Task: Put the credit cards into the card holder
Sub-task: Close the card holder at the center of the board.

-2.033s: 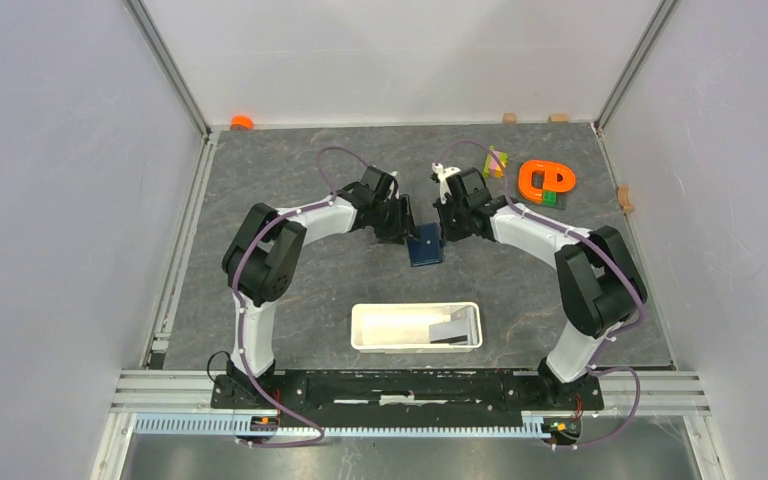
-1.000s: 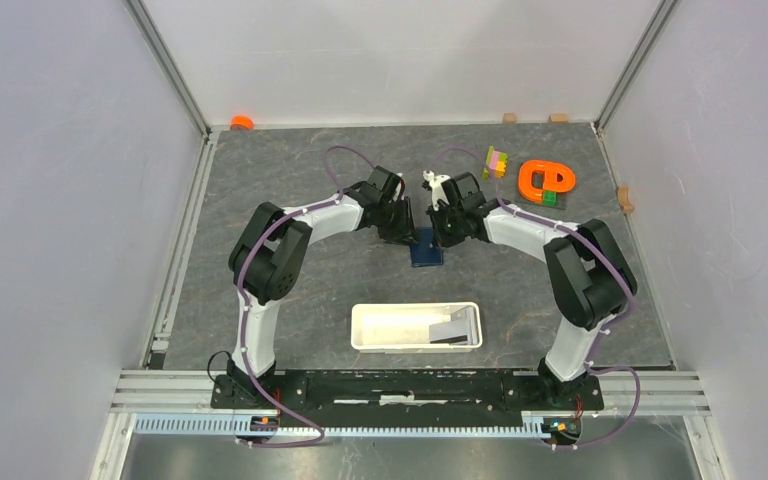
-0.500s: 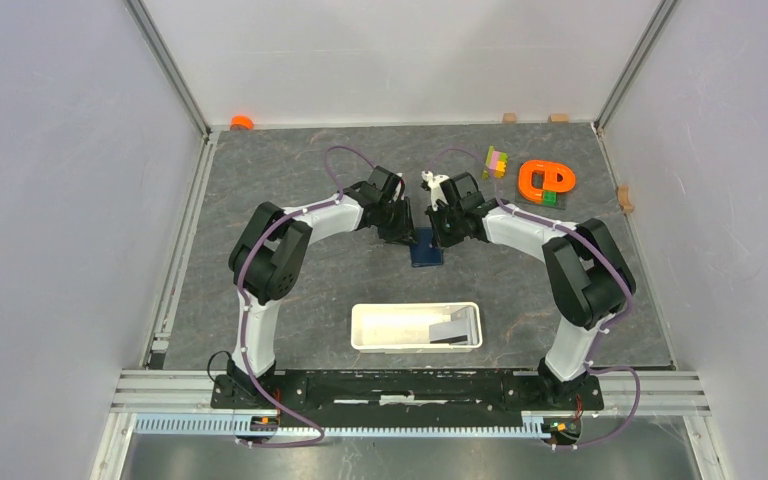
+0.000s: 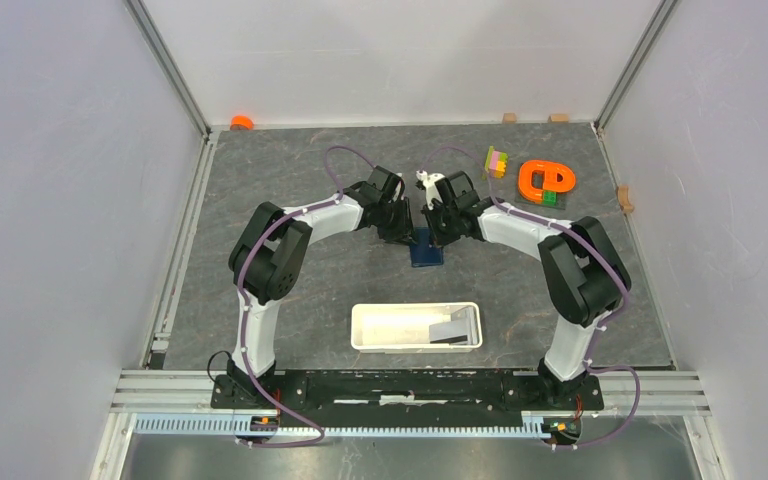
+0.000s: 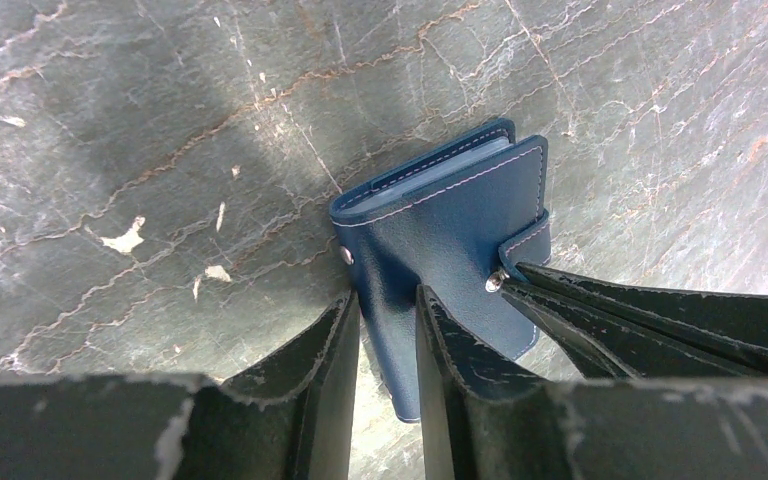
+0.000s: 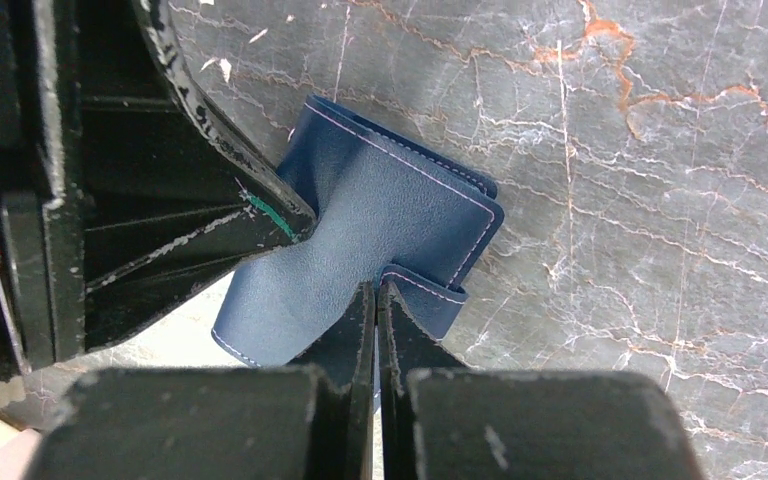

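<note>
Card holder (image 4: 426, 252) at mid-table, gripped from 9 and 3 o'clock.
Left gripper (image 5: 388, 312) clamps its cover edge; right gripper (image 6: 376, 292), closed, pinches the snap tab (image 5: 526, 240). White tray (image 4: 360, 330) holding a grey credit card (image 4: 450, 328) lies at 6 o'clock, orange toy (image 4: 545, 180) at 2. The top view shows neither grip; the wrist views do.

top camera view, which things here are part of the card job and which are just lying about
Part of the job: card holder, pinched at its tab by the right gripper, left gripper at its cover; credit cards in the white tray.
Lying about: orange ring toy, coloured blocks, orange cap, small wooden blocks.
</note>
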You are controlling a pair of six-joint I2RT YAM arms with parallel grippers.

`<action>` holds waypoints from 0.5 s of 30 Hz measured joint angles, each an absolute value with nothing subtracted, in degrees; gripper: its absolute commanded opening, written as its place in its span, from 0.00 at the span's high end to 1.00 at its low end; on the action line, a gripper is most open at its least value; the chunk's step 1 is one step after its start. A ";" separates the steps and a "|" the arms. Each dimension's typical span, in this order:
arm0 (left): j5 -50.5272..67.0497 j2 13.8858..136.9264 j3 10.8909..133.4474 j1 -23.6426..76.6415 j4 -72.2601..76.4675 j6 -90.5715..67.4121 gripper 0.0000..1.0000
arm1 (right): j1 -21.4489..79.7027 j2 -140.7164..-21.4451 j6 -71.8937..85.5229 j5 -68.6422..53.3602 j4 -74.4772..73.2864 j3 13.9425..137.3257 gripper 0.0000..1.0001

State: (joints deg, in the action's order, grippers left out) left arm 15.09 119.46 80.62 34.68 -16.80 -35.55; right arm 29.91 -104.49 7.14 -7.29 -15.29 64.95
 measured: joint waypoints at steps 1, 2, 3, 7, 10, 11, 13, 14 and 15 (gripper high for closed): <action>15.09 119.46 80.62 34.68 -16.82 -35.55 0.67 | 30.04 -104.60 7.03 -7.14 -15.22 65.06 1.00; 15.09 119.46 80.62 34.68 -16.82 -35.53 0.67 | 30.17 -104.73 6.90 -6.90 -15.16 65.19 1.00; 15.09 119.46 80.62 34.68 -16.82 -35.53 0.67 | 30.30 -104.81 6.70 -6.72 -15.09 65.28 1.00; 15.09 119.46 80.62 34.68 -16.82 -35.53 0.67 | 30.94 -105.30 6.07 -5.76 -15.53 66.02 1.00; 15.09 119.48 80.62 34.68 -16.82 -35.53 0.67 | 31.44 -105.41 5.72 -4.73 -15.75 66.17 1.00; 15.09 119.48 80.62 34.68 -16.82 -35.55 0.67 | 31.66 -105.41 5.65 -4.25 -15.75 66.17 1.00; 15.09 119.48 80.62 34.68 -16.82 -35.53 0.67 | 32.10 -105.36 5.48 -3.27 -15.68 66.08 1.00; 15.09 119.48 80.62 34.68 -16.82 -35.53 0.68 | 32.32 -105.21 5.43 -2.68 -15.40 65.82 1.00; 15.11 119.48 80.62 34.68 -16.82 -35.55 0.67 | 32.49 -104.99 5.43 -2.20 -15.11 65.54 1.00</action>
State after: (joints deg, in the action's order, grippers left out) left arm 15.11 119.48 80.62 34.68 -16.82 -35.55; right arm 32.49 -104.99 5.43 -2.20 -15.11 65.54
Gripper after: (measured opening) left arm 0.332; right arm 0.006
